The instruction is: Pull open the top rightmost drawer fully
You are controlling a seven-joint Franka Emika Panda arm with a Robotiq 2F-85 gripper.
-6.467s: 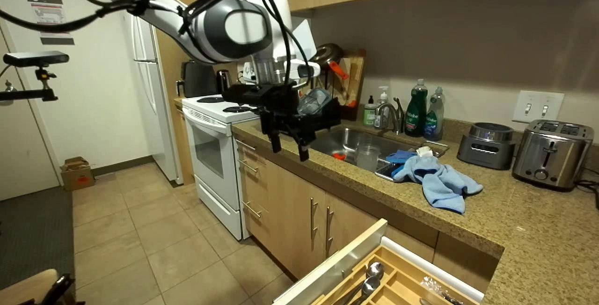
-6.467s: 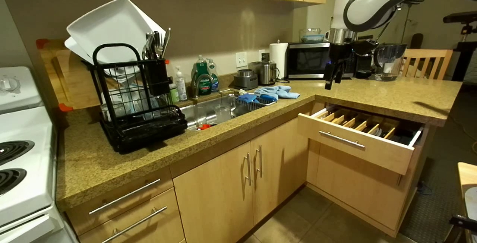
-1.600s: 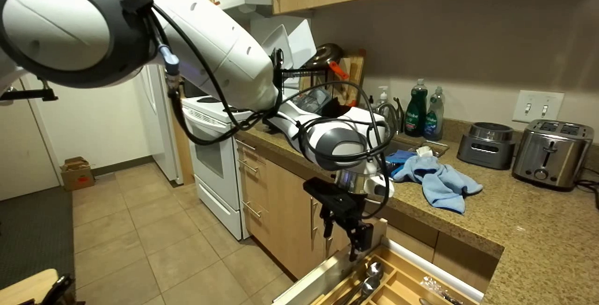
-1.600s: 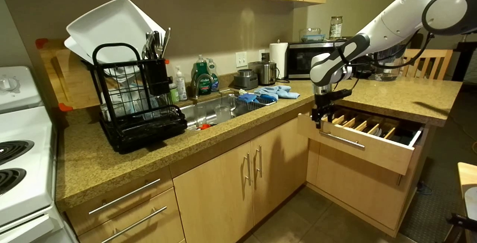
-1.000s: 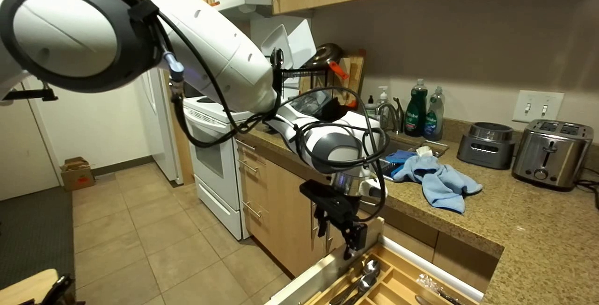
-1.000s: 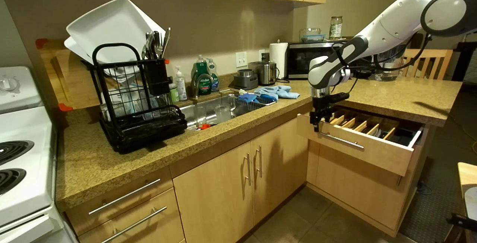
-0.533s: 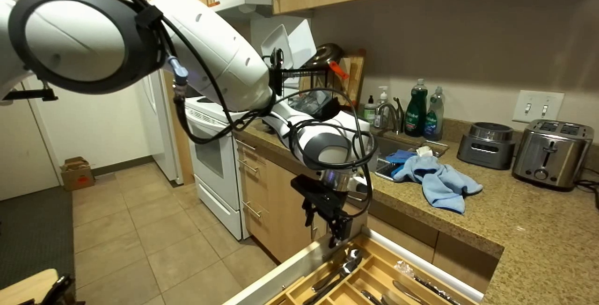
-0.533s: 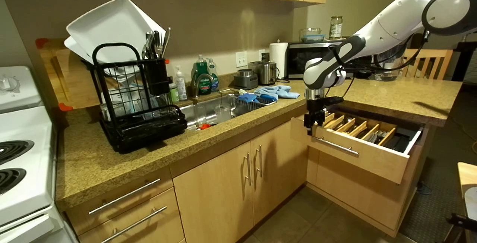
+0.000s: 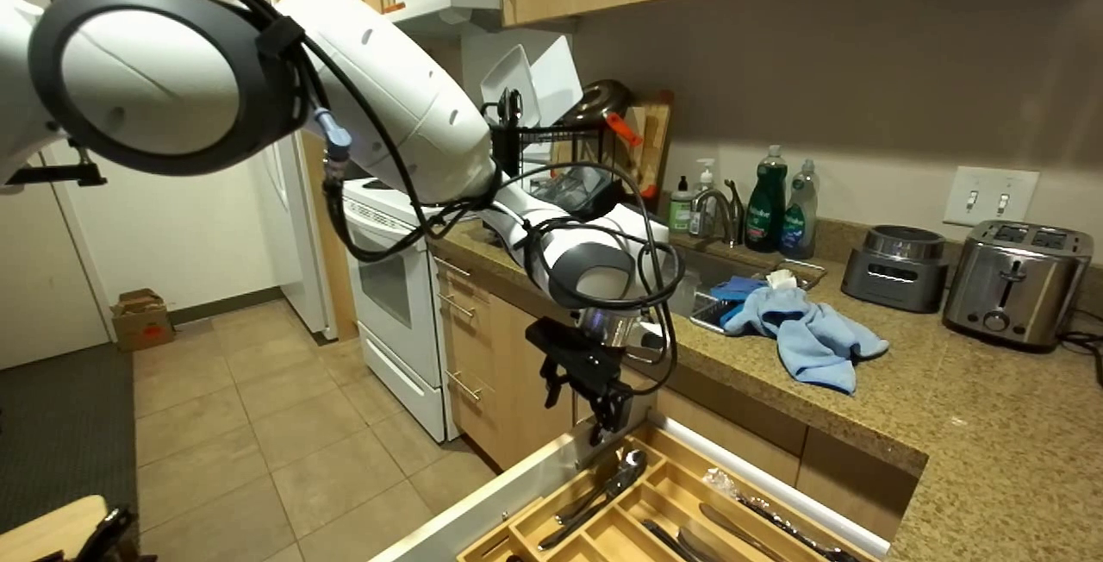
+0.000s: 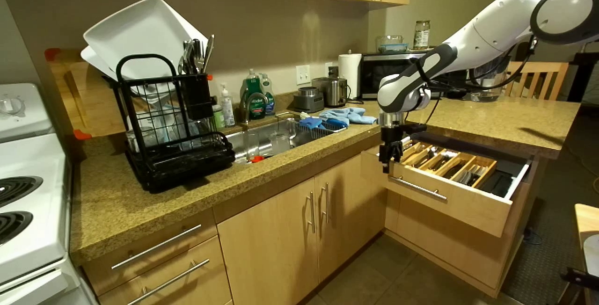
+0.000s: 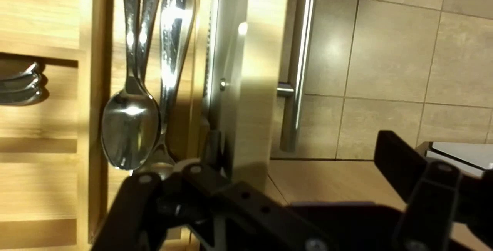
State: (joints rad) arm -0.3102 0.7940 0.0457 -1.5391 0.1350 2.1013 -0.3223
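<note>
We log a white-and-grey jointed robot arm (image 9: pixel 392 88) sloping down from the upper left in an exterior view; white-and-grey wrist (image 9: pixel 595 273) bent at its lower end. Our black two-fingered gripper (image 9: pixel 574 421) points downward; in the wrist view, its fingers (image 11: pixel 398 162) stand well apart.

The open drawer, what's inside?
The drawer holds a wooden divider tray with spoons and other cutlery; the dark part beside the tray is unclear. In the wrist view the fingers hide some spoon parts, and in an exterior view the countertop hides anything farther back.
</note>
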